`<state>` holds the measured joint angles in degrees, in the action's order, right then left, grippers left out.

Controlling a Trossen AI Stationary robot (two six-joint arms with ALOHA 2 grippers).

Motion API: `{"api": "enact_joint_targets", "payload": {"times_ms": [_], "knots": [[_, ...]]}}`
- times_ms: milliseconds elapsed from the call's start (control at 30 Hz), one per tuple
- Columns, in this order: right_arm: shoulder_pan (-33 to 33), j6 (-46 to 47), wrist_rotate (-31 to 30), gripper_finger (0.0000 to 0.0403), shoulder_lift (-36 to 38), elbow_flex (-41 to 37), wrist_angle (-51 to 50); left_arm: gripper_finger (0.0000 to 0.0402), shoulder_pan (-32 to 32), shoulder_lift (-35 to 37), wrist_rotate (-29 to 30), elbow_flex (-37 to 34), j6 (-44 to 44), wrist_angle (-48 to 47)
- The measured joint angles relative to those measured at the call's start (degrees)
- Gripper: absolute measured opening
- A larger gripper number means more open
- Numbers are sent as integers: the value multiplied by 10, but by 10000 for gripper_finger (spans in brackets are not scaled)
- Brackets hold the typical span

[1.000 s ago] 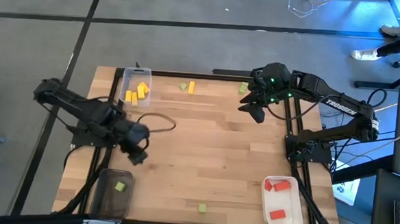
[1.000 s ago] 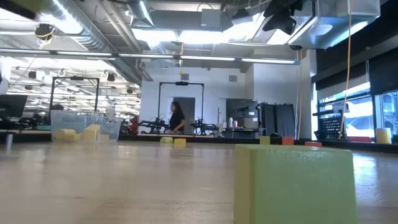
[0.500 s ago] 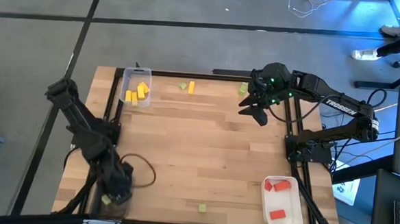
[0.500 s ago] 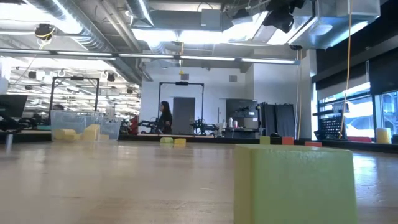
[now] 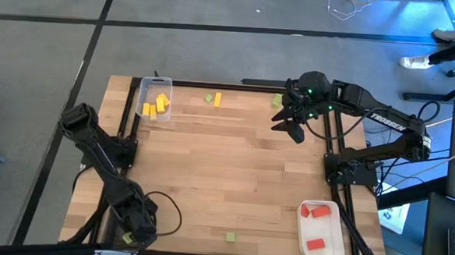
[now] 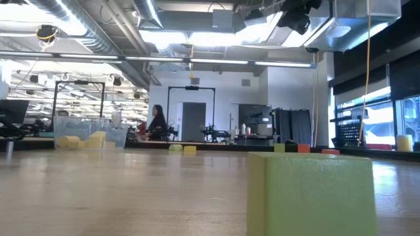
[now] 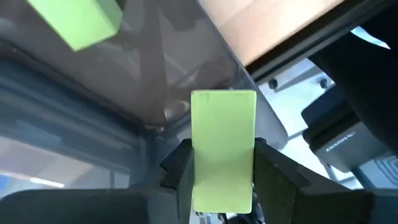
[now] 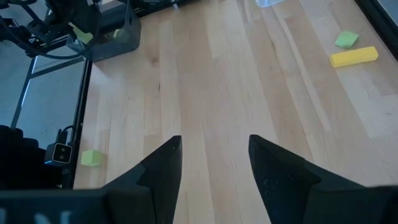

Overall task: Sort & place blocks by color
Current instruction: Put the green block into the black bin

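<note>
My left gripper has swung to the desk's near left corner, jaws pinching a green block over the dark tray; release comes next. Right gripper hovers spread at the far edge.

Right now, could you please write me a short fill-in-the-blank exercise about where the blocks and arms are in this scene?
1. The left gripper holds a ____ block over the dark tray.
2. The white tray holds only ____ blocks.
3. The clear tray holds ____ blocks.
4. The fingers of the right gripper are ____.

Missing words: green; red; yellow; open
</note>
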<state>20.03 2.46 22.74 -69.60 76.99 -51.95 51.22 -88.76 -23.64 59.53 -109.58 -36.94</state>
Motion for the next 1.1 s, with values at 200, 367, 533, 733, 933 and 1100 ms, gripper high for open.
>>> {"api": "enact_joint_targets", "payload": {"times_ms": [200,367,533,733,933,1100], "knots": [[0,0,0,185,0,0,-1,173,0,-9,11,0,7,-1],[0,0,0,185,0,0,-1,179,0,-9,17,0,6,0],[0,0,-1,185,0,0,-1,181,-9,3,25,0,-16,-1],[0,5,-1,185,0,0,14,182,-49,99,114,0,-38,-61],[0,3,-6,185,0,0,21,182,-118,205,242,0,-28,-149],[0,3,-22,185,0,0,24,179,-221,262,263,0,80,-172]]}}
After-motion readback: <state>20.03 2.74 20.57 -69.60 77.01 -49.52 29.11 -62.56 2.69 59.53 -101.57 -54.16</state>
